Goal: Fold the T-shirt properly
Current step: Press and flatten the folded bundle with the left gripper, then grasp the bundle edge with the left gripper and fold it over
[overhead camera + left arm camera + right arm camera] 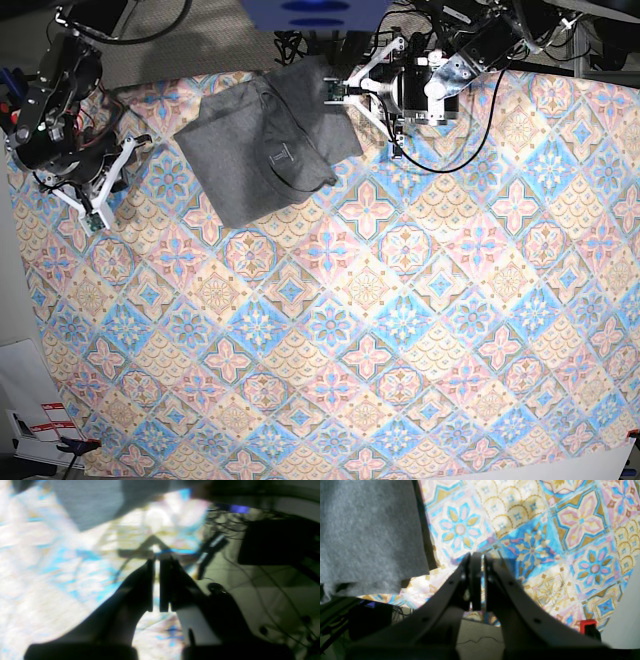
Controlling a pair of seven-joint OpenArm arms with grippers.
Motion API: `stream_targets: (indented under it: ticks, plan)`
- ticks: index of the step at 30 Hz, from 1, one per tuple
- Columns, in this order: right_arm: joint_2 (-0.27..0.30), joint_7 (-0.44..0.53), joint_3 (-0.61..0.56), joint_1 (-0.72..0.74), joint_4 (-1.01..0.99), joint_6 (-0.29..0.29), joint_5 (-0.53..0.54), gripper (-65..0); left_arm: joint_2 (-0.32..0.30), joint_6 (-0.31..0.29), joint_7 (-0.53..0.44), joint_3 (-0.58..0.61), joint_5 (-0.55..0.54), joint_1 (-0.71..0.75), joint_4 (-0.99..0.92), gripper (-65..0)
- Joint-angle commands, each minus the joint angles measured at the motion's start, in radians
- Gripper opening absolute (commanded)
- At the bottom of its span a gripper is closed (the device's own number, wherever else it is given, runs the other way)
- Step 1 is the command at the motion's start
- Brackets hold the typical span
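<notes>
Right gripper (98,197) at the table's left edge, jaws nearly pressed together, gripping nothing, clear of the cloth. T-shirt (262,135) lies folded, far-centre of the tablecloth (400,330), neck label up. Left gripper (337,90) just beside the shirt's right edge, jaws a slit apart, empty.

Both arms were mostly black with white bracket frames and loose black cables. The left end effector (157,585) and right end effector (478,580) had dark, flat, tapered fingers.
</notes>
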Motion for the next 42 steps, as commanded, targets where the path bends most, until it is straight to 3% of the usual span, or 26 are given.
stream_targets:
  ticks: [1,8,17,21,25,30,33,39,42]
  plan:
    - [0.014,0.012,0.005,0.01,0.013,0.002,0.006,-63.0,0.004,0.003,-0.012,-0.004,0.007,-0.011,-0.01,-63.1]
    - [0.014,0.012,0.005,0.01,0.013,0.002,0.006,-63.0,0.1,0.003,-0.176,-0.001,0.0,-0.058,-0.312,-63.2]
    - [0.014,0.012,0.005,0.01,0.013,0.002,0.006,-63.0,0.203,0.003,-0.245,-0.007,-0.003,-0.129,-0.323,-63.3]
    - [0.014,0.012,0.004,0.01,0.013,0.002,0.006,-63.0,0.28,0.003,-0.281,-0.07,0.005,-0.181,-0.404,-63.3]
    - [0.014,0.012,0.005,0.01,0.013,0.002,0.006,-63.0,0.37,0.003,-0.357,-0.188,0.005,-0.259,-0.615,-63.3]
    - [0.016,0.012,0.005,0.007,0.014,0.002,-0.005,-63.0,0.468,0.003,-0.497,-0.203,0.005,-0.359,-0.808,-62.9]
    - [0.016,0.012,-0.003,0.004,0.016,0.002,-0.068,-63.0,0.518,0.003,-0.569,-0.208,0.003,-0.413,-0.888,-63.0]
    - [0.014,0.012,0.002,0.002,0.017,0.002,-0.134,-63.1,0.511,0.003,-0.587,-0.26,0.003,-0.457,-0.86,-63.4]
    - [0.014,0.012,0.007,0.008,0.017,0.002,-0.134,-63.1,0.429,0.003,-0.541,-0.26,-0.003,-0.427,-0.739,-63.4]
